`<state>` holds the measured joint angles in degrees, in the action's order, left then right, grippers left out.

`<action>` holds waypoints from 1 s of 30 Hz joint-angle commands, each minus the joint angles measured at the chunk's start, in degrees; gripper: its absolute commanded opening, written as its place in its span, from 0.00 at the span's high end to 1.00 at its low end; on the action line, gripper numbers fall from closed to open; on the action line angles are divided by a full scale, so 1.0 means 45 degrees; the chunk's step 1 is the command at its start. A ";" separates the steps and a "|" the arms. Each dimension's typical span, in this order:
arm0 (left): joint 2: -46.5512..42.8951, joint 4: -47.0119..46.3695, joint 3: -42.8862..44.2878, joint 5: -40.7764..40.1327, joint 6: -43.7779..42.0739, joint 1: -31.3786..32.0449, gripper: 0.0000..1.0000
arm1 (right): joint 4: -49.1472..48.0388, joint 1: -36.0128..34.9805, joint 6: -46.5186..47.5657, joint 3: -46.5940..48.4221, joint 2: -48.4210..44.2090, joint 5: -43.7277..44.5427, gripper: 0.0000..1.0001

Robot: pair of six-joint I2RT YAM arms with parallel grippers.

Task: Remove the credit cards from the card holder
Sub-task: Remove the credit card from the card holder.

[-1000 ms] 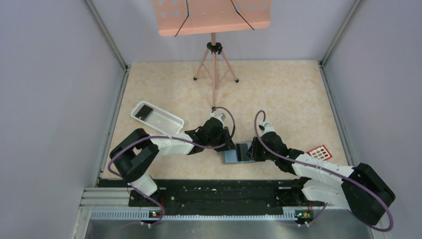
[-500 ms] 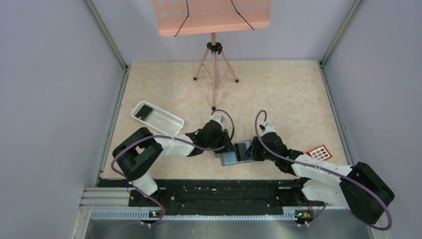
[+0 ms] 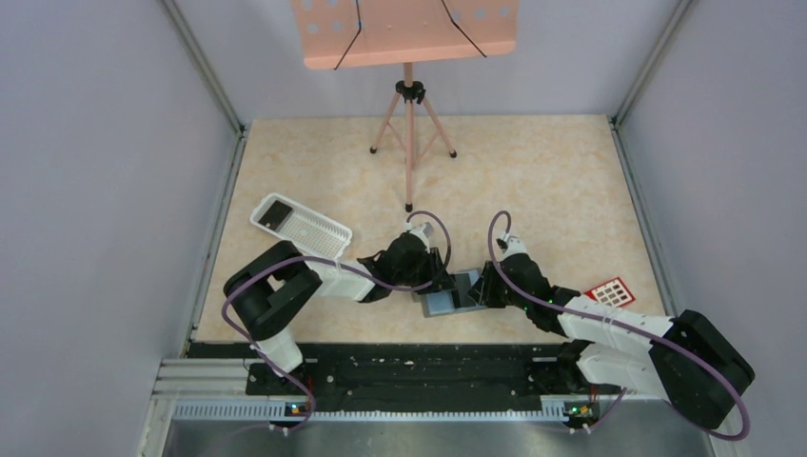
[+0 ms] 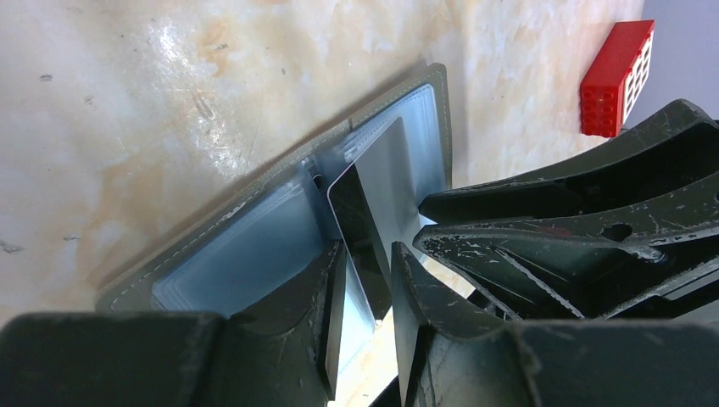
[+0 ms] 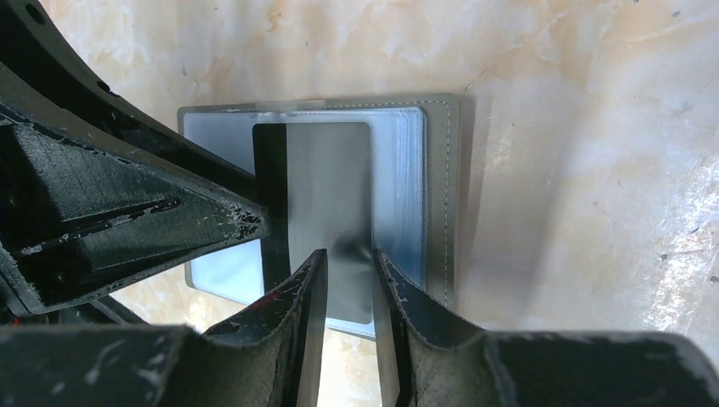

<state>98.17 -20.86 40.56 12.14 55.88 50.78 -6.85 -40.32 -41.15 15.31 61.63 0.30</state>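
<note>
The slate-grey card holder [image 3: 440,305] lies open near the table's front middle, between my two grippers. Its bluish-grey inside shows in the left wrist view [image 4: 254,246] and the right wrist view [image 5: 437,186]. A grey credit card with a black stripe [image 4: 386,182] [image 5: 326,178] tilts up out of it. My left gripper [image 3: 442,283] [image 4: 366,259] is part open around the card's striped end. My right gripper [image 3: 481,288] [image 5: 348,259] sits over the card's other side with a narrow gap between its jaws and holds nothing. A thick red box with pale squares [image 3: 611,291] [image 4: 617,80] lies on the table to the right.
A white ribbed tray [image 3: 303,228] with a dark flat object [image 3: 277,213] in it stands at the left. A tripod stand [image 3: 409,143] with a salmon-coloured top is at the back middle. Grey walls close in the table on three sides.
The holder has slid slightly left and towards the front edge. The left arm's elbow has swung right. The right arm has barely moved.
</note>
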 commanded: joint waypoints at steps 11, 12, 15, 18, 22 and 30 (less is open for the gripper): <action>0.0236 -0.1083 -0.0173 0.0332 0.0345 0.0121 0.70 | 0.0292 0.0170 -0.0031 -0.0315 0.0084 0.0170 0.74; 0.0304 -0.1186 -0.0195 0.0388 0.0413 0.0121 0.70 | 0.0292 0.0170 -0.0036 -0.0333 0.0091 0.0174 0.74; 0.0343 -0.1362 -0.0226 0.0506 0.0511 0.0121 0.72 | 0.0292 0.0170 -0.0047 -0.0335 0.0061 0.0196 0.74; 0.0352 -0.1385 -0.0221 0.0564 0.0513 0.0121 0.74 | 0.0292 0.0170 -0.0055 -0.0364 0.0022 0.0211 0.74; 0.0221 -0.1324 -0.0297 0.0485 0.0587 0.0126 0.81 | 0.0365 0.0158 -0.0046 -0.0353 -0.0035 0.0273 0.74; -0.0204 -0.1314 -0.0476 0.0479 0.0630 0.0101 1.00 | 0.0428 0.0235 -0.0025 -0.0369 -0.0070 0.0388 0.74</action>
<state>99.13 -24.49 39.22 13.04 58.83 50.76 -7.25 -40.27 -41.25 14.98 61.45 0.56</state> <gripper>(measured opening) 0.011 0.260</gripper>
